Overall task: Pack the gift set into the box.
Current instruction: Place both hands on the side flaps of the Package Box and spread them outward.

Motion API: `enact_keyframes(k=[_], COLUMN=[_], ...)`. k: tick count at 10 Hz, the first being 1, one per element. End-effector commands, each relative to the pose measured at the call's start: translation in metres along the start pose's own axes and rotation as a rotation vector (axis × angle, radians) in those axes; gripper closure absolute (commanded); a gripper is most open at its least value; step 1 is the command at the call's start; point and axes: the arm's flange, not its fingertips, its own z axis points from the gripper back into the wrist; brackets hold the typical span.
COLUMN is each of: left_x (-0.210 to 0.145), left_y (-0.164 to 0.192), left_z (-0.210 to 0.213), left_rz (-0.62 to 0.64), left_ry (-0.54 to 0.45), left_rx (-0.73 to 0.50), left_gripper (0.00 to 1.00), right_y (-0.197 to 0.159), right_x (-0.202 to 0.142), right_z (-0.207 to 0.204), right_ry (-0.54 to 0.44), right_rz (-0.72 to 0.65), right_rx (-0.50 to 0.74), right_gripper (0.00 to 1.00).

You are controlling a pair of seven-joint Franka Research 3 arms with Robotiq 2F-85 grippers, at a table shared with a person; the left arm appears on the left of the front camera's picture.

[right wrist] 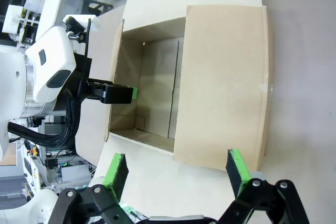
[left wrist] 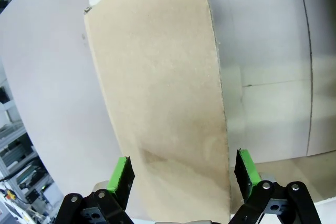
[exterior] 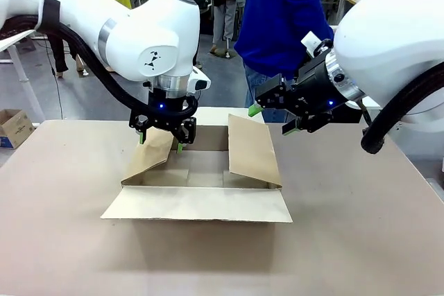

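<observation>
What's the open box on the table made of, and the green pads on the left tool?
The box looks like matte brown cardboard, probably corrugated: stiff sheets, creased folds. The pads on the left tool look like smooth green rubber or plastic; unclear which.

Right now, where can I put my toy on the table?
The table is bare in front of the box and beside it, left and right. Crowded: the box's left flap, straddled by the left end effector.
</observation>
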Motion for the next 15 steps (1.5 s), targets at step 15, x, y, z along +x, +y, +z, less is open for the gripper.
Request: enact_keyframes(k=[15], left_x=[-0.038], left_y=[0.174], left_z=[0.014], left_rz=[0.226], left_ry=[-0.054], left_rx=[-0.266], left_gripper=[0.0], right_y=[0.001], right_x=[-0.003], right_z=[0.0], right_ry=[-0.011], right_rz=[-0.02], right_rx=[-0.003], right_gripper=[0.0])
